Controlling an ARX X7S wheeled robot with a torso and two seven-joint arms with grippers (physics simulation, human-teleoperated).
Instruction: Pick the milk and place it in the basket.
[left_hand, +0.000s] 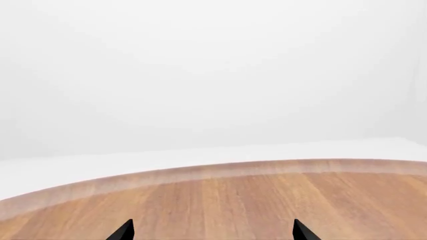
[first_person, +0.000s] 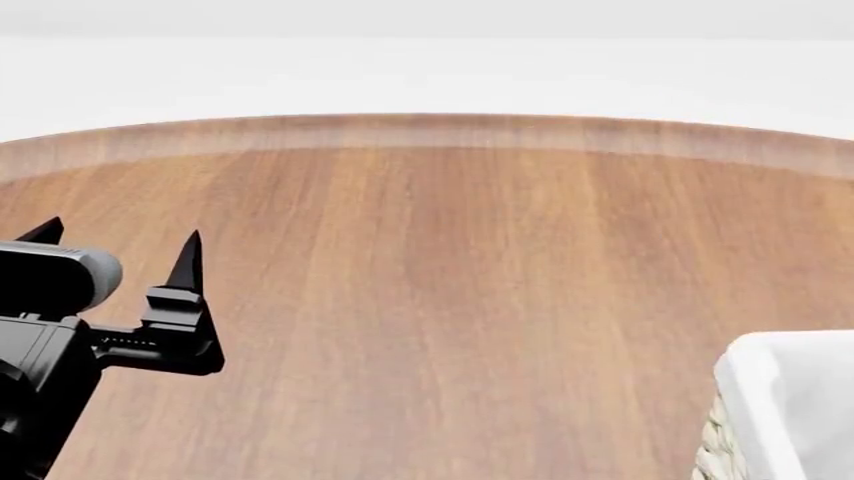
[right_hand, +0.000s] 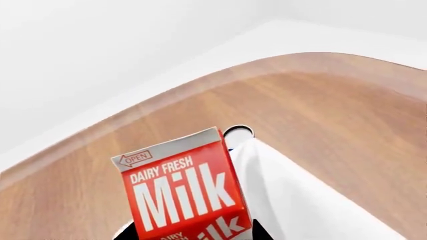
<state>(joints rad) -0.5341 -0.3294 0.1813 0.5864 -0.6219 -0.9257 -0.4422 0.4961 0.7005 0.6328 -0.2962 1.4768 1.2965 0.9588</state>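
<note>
1. My left pincer (first_person: 118, 247) hovered over the wooden table (first_person: 454, 270), at the left of my head view. Its two black pointed fingertips (first_person: 187, 262) stood well apart with nothing between them.
2. In my left wrist view those same tips (left_hand: 124, 231) showed far apart at the frame edge. Ahead of them lay only bare wood and the table's curved edge, with a white background beyond.
3. Far to the right of my left pincer, at the lower right corner of my head view, sat the corner of the basket (first_person: 787, 400). Its white cloth was folded over the rim, with a strip of woven wicker showing beneath.
4. My right pincer did not show in my head view. In my right wrist view the milk (right_hand: 183, 190) filled the space right in front of the camera, tilted, with its red top and white lettering facing me.
5. I could not tell whether my right pincer was clamped on the milk, as its fingers were hidden behind the carton.
6. Just beside the milk lay white cloth, apparently the basket lining (right_hand: 300, 200), with the table beyond it.
</note>
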